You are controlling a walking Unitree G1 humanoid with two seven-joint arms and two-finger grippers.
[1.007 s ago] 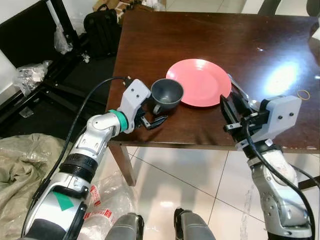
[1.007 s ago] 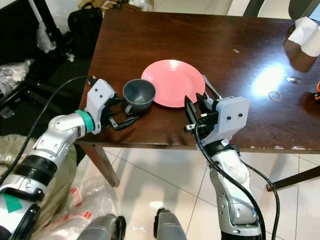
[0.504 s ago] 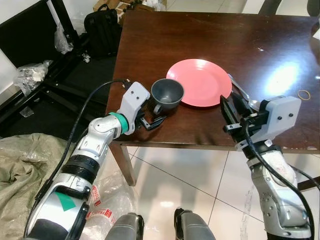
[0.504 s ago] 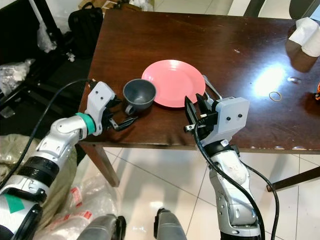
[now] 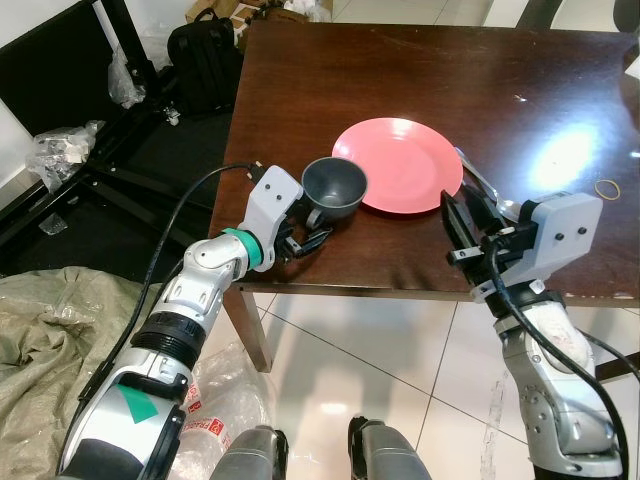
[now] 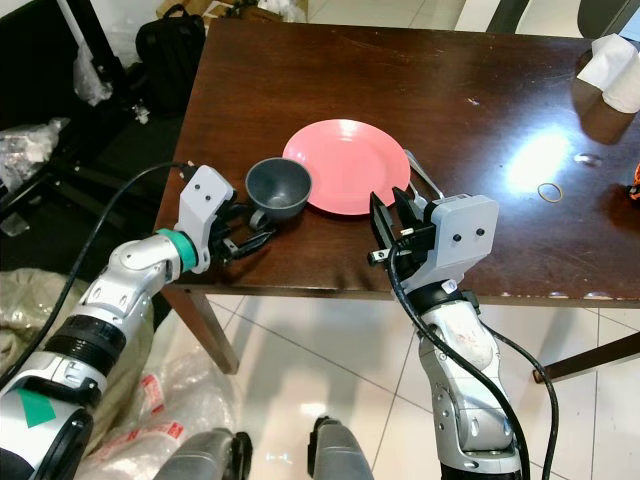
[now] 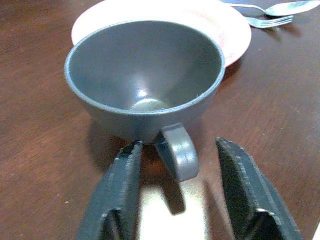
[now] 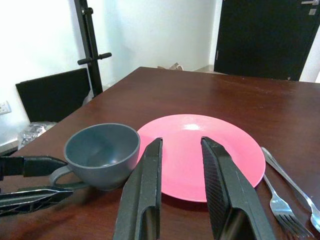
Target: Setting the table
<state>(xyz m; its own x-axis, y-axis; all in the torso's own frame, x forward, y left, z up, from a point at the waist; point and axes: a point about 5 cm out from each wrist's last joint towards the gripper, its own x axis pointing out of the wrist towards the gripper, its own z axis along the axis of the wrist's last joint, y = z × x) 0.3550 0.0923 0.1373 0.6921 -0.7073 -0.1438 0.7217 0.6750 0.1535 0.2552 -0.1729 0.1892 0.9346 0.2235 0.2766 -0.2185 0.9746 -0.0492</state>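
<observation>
The cup (image 5: 334, 187) sits on the table (image 5: 400, 80), touching the plate (image 5: 398, 163) at the plate's 9 o'clock. The left gripper (image 7: 172, 200) is spread open with the cup's handle between its fingers, nothing clamped: the grasp looks about to start, and next calls for closing squarely on the handle. The right gripper (image 8: 181, 185) hovers open, empty, at the plate's 5 o'clock

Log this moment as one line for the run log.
left gripper: open, straddling grey cup handle | right gripper: open, near table edge facing pink plate | fork, spoon beside plate
</observation>
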